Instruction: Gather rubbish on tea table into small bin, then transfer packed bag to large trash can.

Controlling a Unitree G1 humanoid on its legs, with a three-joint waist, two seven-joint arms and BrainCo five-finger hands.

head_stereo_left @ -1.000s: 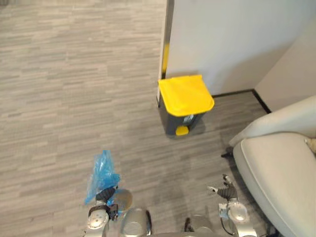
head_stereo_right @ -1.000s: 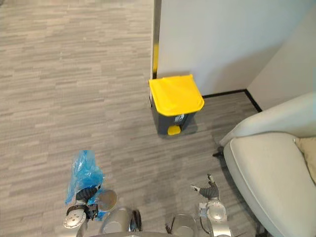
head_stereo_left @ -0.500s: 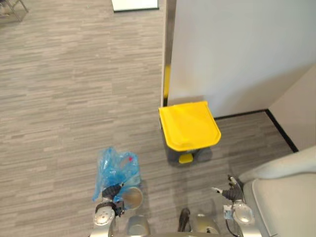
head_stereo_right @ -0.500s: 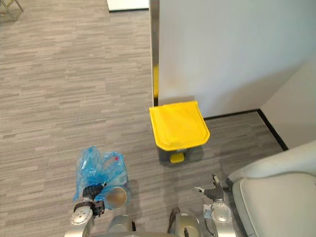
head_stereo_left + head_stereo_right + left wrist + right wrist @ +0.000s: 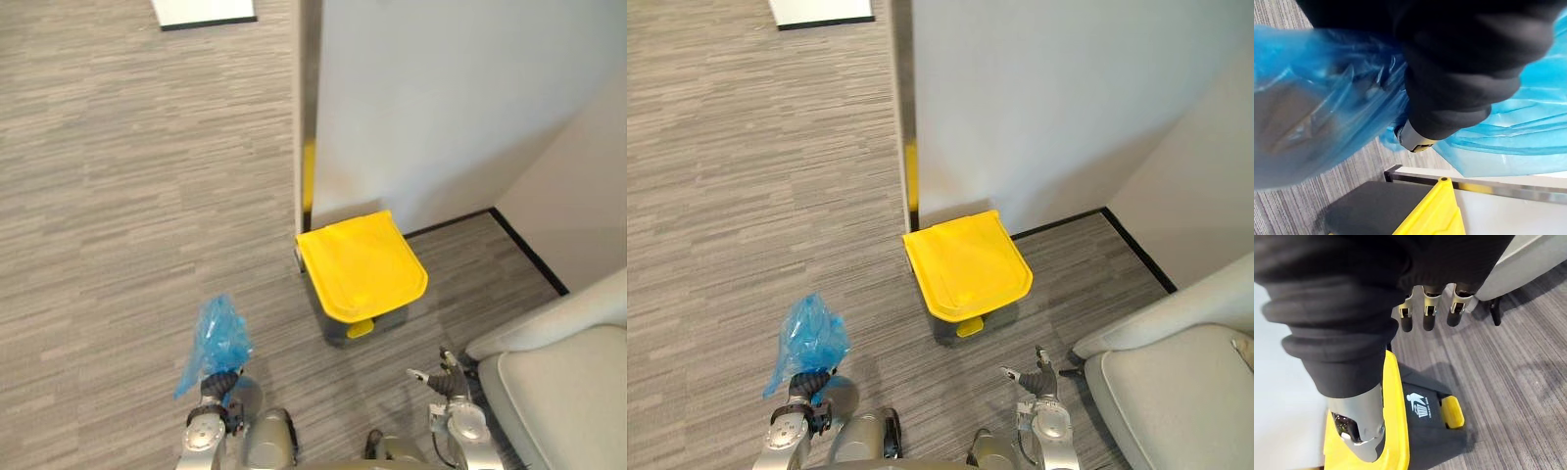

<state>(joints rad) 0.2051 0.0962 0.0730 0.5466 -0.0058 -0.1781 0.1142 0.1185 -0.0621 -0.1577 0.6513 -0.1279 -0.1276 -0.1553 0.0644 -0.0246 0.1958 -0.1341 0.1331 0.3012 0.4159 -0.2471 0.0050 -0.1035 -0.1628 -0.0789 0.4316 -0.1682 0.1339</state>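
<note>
1. The grey plank-pattern floor [image 5: 118, 196] and the plain white wall [image 5: 441, 98] take up most of what I see. A pale grey cushioned seat [image 5: 568, 392] sits off to my right.
2. The large dark grey pedal trash can with a yellow lid [image 5: 362, 266] stands against the wall, just ahead of me. The lid is down.
3. The crinkly translucent blue plastic bag [image 5: 214, 338] is up off the floor at my left, well short of the can.
4. My left hand [image 5: 217, 384] is clenched round the bag's bunched neck. My right hand [image 5: 1425, 313] is relaxed with straight fingers and carries nothing.
5. Progress-wise I'd say we're on the last leg. The bag looks packed and lifted out, so what's left is closing in, getting that lid up (the yellow foot pedal [image 5: 1452, 412] is probably the way) and dropping the bag in.
6. Writing: there's a white litter pictogram [image 5: 1420, 409] on the can's front. The tiny print under it is too small for me to read.
</note>
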